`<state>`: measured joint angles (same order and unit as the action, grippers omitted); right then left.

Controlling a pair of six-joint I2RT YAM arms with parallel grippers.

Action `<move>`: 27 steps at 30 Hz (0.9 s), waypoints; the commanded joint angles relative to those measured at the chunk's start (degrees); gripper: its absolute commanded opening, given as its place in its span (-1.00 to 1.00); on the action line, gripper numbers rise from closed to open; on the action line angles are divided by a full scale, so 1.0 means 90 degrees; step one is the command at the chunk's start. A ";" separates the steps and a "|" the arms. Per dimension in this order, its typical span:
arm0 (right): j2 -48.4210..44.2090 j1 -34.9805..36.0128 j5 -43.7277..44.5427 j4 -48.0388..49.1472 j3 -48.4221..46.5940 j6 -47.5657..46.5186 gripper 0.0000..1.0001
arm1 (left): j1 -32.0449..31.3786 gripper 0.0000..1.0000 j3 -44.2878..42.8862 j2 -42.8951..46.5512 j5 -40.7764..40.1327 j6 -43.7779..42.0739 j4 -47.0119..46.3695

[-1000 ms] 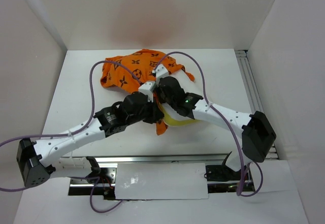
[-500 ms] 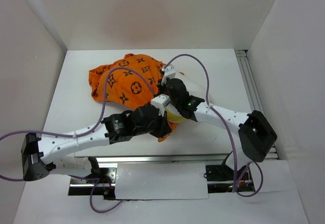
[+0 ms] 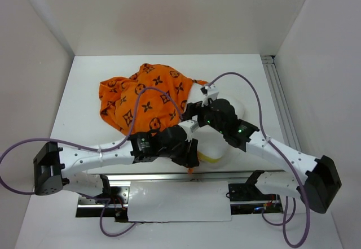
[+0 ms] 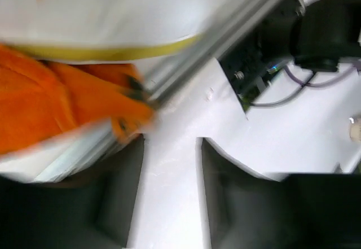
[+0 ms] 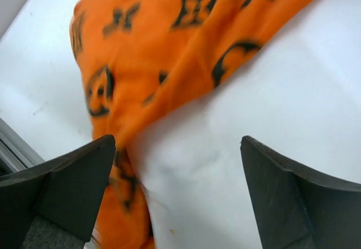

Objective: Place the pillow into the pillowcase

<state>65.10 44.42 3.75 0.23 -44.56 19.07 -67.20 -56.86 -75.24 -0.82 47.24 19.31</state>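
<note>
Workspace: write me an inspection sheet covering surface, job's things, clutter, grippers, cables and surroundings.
Surface: white table, bare around the fabric.
Job's things: orange pillowcase lies bunched over the far-left part of the pillow. The pillow's near-right end is uncovered, with its yellow seam showing.
Clutter: nothing seen.
Grippers: left gripper open, nothing between its fingers. Right gripper open wide over the pillow and pillowcase.
Cables: purple cables loop above both arms, one crossing the pillowcase.
Surroundings: white walls; metal rail on the right.
</note>
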 commanded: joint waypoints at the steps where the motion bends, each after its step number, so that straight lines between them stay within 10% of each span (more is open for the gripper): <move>1: -0.0475 -0.0111 0.0481 -0.0542 -0.0254 0.0156 1.00 | -0.0082 0.23 -0.0176 -0.0174 0.0540 0.0132 -0.0310; 3: -0.0554 -0.0179 0.0959 -0.1020 -0.0478 0.0156 1.00 | -0.0082 1.00 -0.0264 -0.0175 0.0599 -0.0004 -0.0125; 11: -0.0418 -0.0794 0.1683 -0.1500 -0.0849 0.0303 1.00 | 0.0112 1.00 -0.1463 -0.0203 -0.0679 -0.0278 0.1540; 17: 0.0031 -0.1936 0.1166 -0.1412 -0.0977 -0.0010 1.00 | 0.1673 1.00 -0.3630 -0.1569 -0.1501 -0.1146 0.2483; 27: 0.1047 -0.4388 -0.2016 -0.0983 -0.1611 -0.2166 1.00 | 0.3052 0.83 -0.8347 -0.5426 -0.1686 -0.3461 0.3606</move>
<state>72.49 8.27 -3.27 -11.51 -55.16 8.97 -39.94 -123.55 -118.91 -13.67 25.06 45.45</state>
